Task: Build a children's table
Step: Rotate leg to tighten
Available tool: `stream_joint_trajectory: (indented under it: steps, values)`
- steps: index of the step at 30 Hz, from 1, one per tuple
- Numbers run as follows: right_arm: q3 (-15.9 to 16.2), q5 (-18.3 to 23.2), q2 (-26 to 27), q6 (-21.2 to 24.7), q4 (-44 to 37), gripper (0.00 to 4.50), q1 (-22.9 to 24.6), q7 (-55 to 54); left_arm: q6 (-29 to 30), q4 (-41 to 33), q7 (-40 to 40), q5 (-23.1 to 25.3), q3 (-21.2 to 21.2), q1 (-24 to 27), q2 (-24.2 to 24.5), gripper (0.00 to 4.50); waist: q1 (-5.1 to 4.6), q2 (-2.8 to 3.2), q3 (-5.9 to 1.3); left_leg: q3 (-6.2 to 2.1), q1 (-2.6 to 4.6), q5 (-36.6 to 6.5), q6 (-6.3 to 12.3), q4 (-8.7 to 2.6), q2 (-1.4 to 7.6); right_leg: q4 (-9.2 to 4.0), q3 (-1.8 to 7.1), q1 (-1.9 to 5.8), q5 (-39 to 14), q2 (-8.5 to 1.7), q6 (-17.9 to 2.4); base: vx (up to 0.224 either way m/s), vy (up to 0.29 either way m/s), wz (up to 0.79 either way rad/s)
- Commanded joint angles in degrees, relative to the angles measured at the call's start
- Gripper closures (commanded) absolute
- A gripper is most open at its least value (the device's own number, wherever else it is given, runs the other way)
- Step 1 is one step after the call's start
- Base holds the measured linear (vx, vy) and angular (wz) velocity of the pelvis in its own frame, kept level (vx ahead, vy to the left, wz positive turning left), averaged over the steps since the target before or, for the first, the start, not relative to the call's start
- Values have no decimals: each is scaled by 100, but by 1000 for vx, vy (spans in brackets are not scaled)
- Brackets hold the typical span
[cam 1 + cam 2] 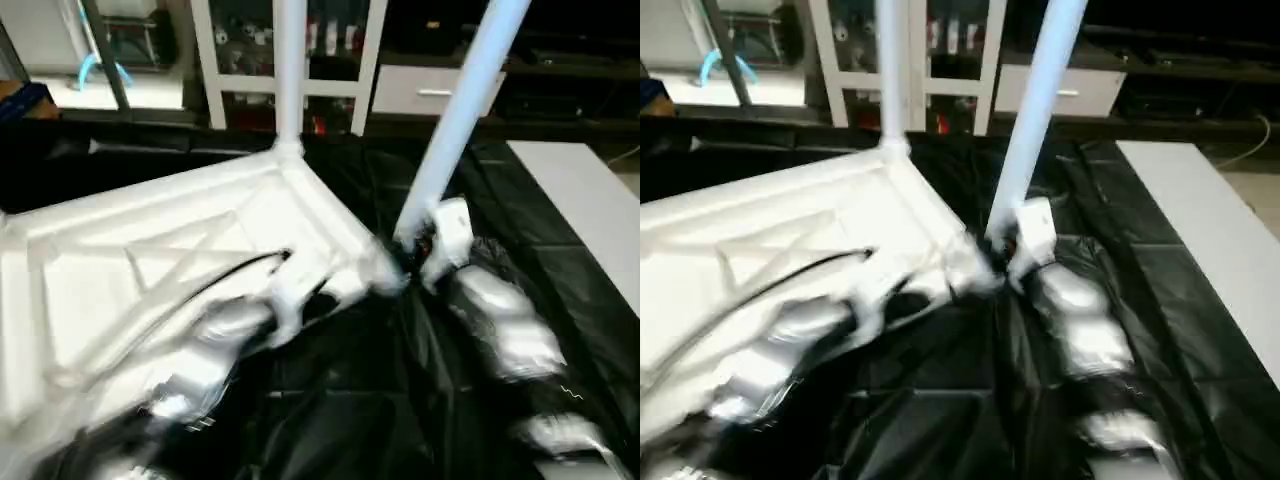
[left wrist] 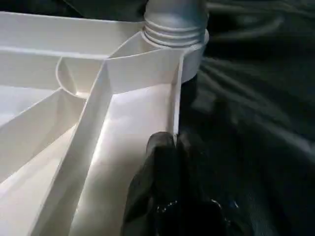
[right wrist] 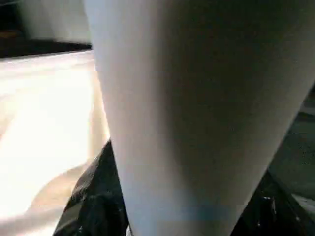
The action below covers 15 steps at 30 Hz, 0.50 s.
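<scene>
The white table top (image 1: 150, 260) lies upside down on the black sheet, its X ribs facing up. One white leg (image 1: 289, 70) stands upright in the far corner socket. A second leg (image 1: 462, 115) leans to the right, with its threaded end (image 2: 174, 24) at the near right corner socket. My right gripper (image 1: 410, 255) is at the base of this leg; its black fingers (image 3: 93, 196) press the tube from both sides. My left gripper (image 2: 174, 142) is shut on the top's thin rim wall, just short of that socket.
A white flat board (image 1: 590, 200) lies on the right of the black sheet (image 1: 400, 400). Behind the work stands a white glass-door cabinet (image 1: 215, 70), with a white drawer (image 1: 420, 90) beside it.
</scene>
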Motion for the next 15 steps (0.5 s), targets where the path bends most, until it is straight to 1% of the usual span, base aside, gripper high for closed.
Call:
stream_joint_trajectory:
  steps: [1,2,3,4,5,6,7,8,9,10,11,12,13,14,15]
  values:
    - [-153,23,233,-68,768,262,-110,-752,33,78,587,58,137,-391,-335,450,-18,20,-416,19,198,64,-13,-275,-15,-332,116,226,2064,-250,-1208,0,0,0]
    - [-113,-44,338,-170,1015,262,-281,-907,-28,202,734,74,134,-502,-483,450,-18,8,-424,13,193,149,24,-264,-23,-319,112,243,2326,-240,-1172,0,0,0]
    - [-65,-106,448,-322,1287,262,-474,-1021,-140,333,837,139,80,-617,-577,450,-9,-23,-423,20,183,189,73,-254,-38,-317,108,258,2488,-230,-1134,0,0,0]
    - [-37,-147,514,-411,1448,262,-589,-1070,-221,410,890,195,37,-685,-617,450,-4,-15,-429,14,178,157,85,-253,-34,-309,103,258,2494,-245,-1133,0,0,0]
    - [-96,-107,609,-550,1609,262,-722,-1027,-295,459,923,253,10,-726,-632,450,-13,-36,-422,13,177,85,112,-260,-32,-322,99,260,2426,-244,-1103,0,0,0]
    - [-169,-72,667,-648,1704,262,-809,-987,-311,468,943,286,14,-733,-624,450,-6,-25,-421,10,168,59,157,-257,-32,-315,101,268,2438,-252,-1083,0,0,0]
    - [-242,-26,723,-794,1775,262,-908,-802,-337,443,949,323,35,-711,-567,450,0,-56,-419,18,166,65,192,-252,-30,-317,103,269,2475,-252,-1066,0,0,0]
    - [-254,-8,733,-858,1798,262,-938,-714,-350,435,945,331,40,-701,-538,450,1,-40,-432,7,158,86,241,-249,-25,-297,98,278,2533,-262,-1059,0,0,0]
    - [-140,-20,699,-1128,1687,262,-942,-234,-346,367,891,355,66,-623,-371,450,8,-51,-440,9,148,148,297,-234,-26,-279,91,281,2662,-255,-1052,0,0,0]
    - [-10,-29,643,-1252,1519,262,-873,157,-372,325,822,364,76,-562,-241,450,12,-47,-447,6,141,217,327,-227,-27,-265,87,284,2770,-250,-1043,0,0,0]
    - [215,20,517,-1362,1138,262,-680,849,-473,234,549,378,21,-426,83,450,15,-47,-461,0,132,431,389,-205,-26,-230,76,287,3087,-229,-1039,0,0,0]
    - [222,51,510,-1353,1096,227,-658,925,-478,224,520,378,12,-414,114,450,37,-39,-490,-1,133,634,455,-167,-28,-191,65,296,3453,-208,-1010,0,0,0]
    - [311,148,405,-1339,796,227,-493,1231,-547,143,289,337,-30,-325,302,450,22,-45,-494,-4,121,769,486,-162,-32,-168,62,292,3635,-191,-1001,0,0,0]
    - [311,148,405,-1339,796,206,-493,1231,-547,143,289,337,-30,-325,302,450,37,-30,-486,5,136,873,522,-144,-31,-161,48,259,3789,-174,-995,0,0,0]
    - [383,239,284,-1259,492,189,-326,1450,-591,51,82,273,-45,-246,433,450,30,-40,-469,10,124,751,499,-170,-32,-180,48,263,3680,-193,-1026,0,0,0]
